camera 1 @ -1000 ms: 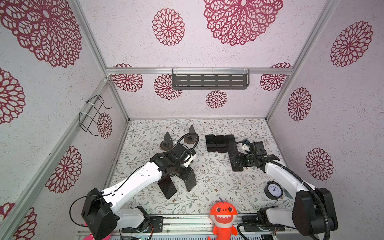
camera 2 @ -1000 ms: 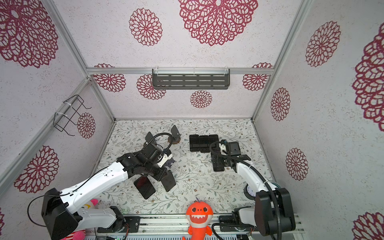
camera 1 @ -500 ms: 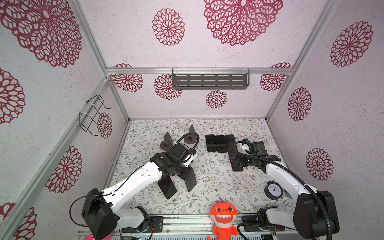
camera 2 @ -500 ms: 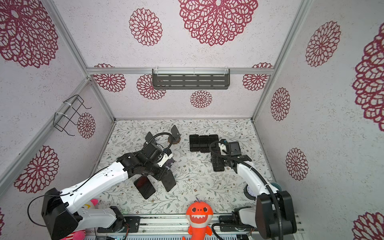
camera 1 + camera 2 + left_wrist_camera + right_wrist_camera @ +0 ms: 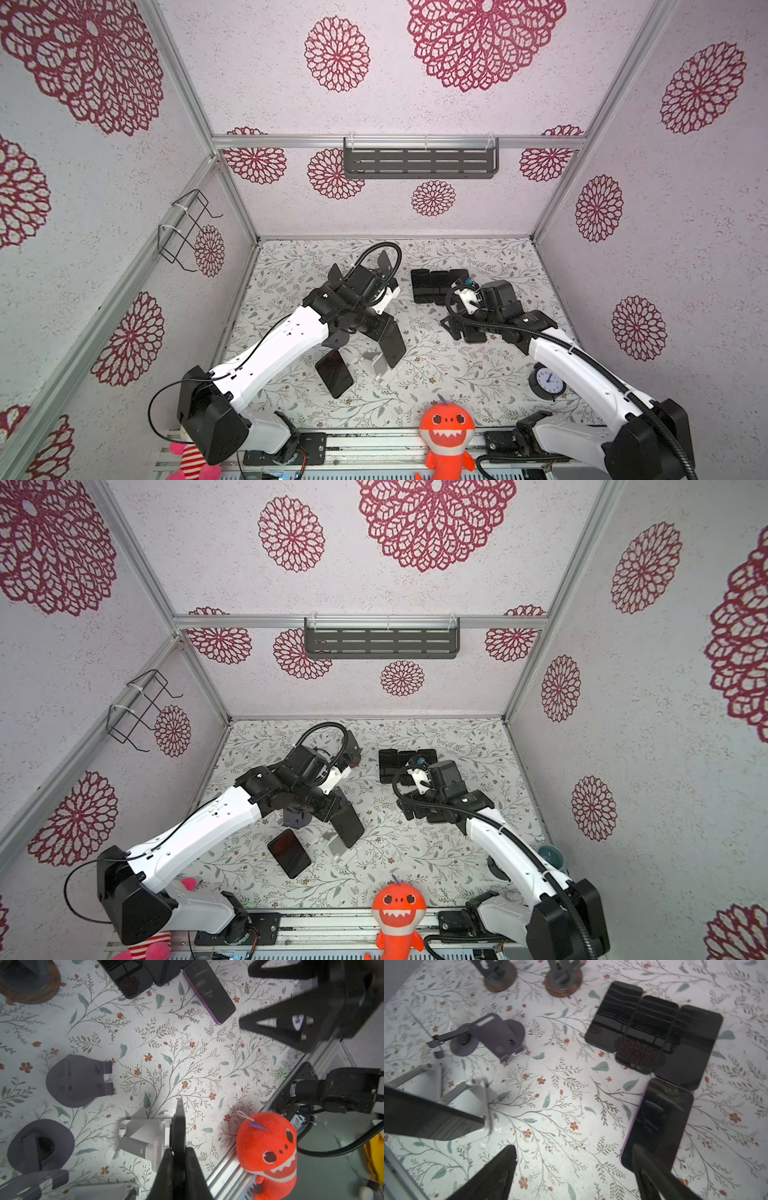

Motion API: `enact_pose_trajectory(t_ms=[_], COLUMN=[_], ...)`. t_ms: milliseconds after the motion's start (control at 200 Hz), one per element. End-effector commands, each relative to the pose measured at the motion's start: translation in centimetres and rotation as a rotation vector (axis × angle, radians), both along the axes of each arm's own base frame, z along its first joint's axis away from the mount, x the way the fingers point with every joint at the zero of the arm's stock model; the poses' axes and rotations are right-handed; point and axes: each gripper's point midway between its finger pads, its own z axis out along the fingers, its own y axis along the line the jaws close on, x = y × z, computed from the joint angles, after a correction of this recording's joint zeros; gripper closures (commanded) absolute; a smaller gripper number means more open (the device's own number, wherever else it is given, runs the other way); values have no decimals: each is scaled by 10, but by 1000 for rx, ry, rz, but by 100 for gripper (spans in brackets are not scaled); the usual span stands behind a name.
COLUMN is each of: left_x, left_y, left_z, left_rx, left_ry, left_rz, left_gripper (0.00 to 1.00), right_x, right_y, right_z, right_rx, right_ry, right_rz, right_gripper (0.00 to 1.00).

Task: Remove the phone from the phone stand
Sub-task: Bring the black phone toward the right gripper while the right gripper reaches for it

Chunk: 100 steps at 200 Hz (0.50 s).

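- While your left pincer (image 5: 178, 1154) is clenched on the phone (image 5: 179, 1126), the left wrist view shows you that phone edge-on, pinched flat between both fingers.
- The phone is tilted. You cannot tell whether its lower edge touches the front lip of the white phone stand (image 5: 143, 1136).
- In both top views, phone and phone stand are near the front middle of the tabletop (image 5: 457, 374). A second dark phone (image 5: 334, 372) lies flat just beside the stand, toward the left arm's base.
- Two grey holders (image 5: 76, 1080) sit on the tabletop near the stand.
- Your right pincer (image 5: 573, 1148) is spread wide and grips nothing. One finger (image 5: 652, 1176) hangs over a purple-edged phone (image 5: 658, 1118) lying flat on the tabletop.
- Beyond that phone, three dark phones (image 5: 654, 1032) lie side by side, touching one another.
- At the front edge you have an orange plush toy (image 5: 446, 432) and, near the right arm, a small clock (image 5: 546, 380).
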Motion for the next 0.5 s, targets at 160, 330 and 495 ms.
enact_pose_trajectory(t_ms=[160,330,495], left_x=[27,37,42], left_y=[3,8,11], left_z=[40,39,37], left_rx=[-233,-358,-445], left_ry=[129,257,309], left_rz=[18,22,9], left_gripper=[100,100,100], right_x=[-34,-37,-36], right_y=[48,66,90], right_z=[61,66,67], right_rx=[101,36,-42], right_ry=[-156,-148,-122], right_rz=[226,297,367], right_gripper=[13,12,8])
